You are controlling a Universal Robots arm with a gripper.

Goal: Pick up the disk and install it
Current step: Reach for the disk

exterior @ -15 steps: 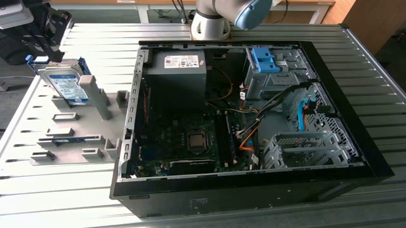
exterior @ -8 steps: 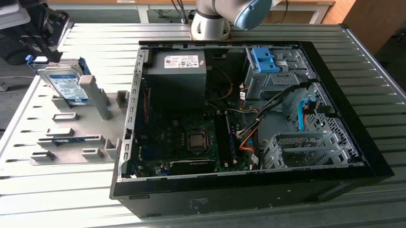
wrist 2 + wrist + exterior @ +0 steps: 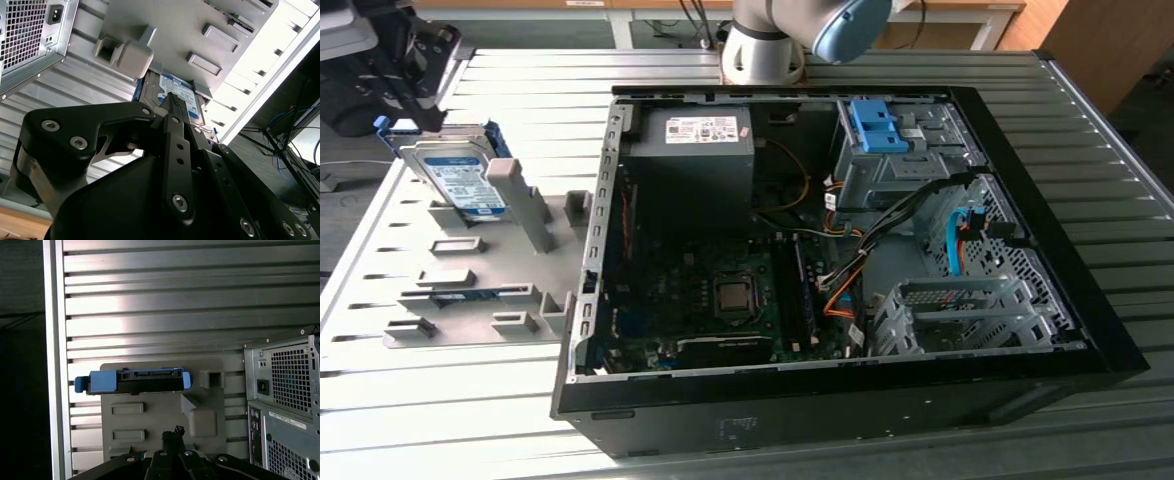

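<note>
The disk (image 3: 460,180) stands on edge in a grey holder plate (image 3: 480,290). The plate lies on the ribbed metal table (image 3: 454,420), on the exterior view's left of the open computer case (image 3: 1067,250). The disk's silver face with its white-and-blue label leans slightly, and its blue caddy frames it. It sits at the end of the plate nearest the black gripper (image 3: 424,118).

The gripper hangs just above the disk's upper edge and holds nothing. In the exterior view I cannot tell whether it touches the caddy. In both wrist views its two sides run together to a single tip, so it appears closed.

In the first wrist view the gripper (image 3: 172,432) is over the plate (image 3: 150,425), apart from the disk (image 3: 132,381), which is seen edge-on. In the second wrist view the gripper (image 3: 173,100) lies in front of the disk's label (image 3: 175,84).

Inside the case are a grey power supply (image 3: 694,160), the motherboard (image 3: 707,300) and a bare blue bracket (image 3: 878,125) at the drive cage. The arm's base (image 3: 787,40) stands behind the case.
</note>
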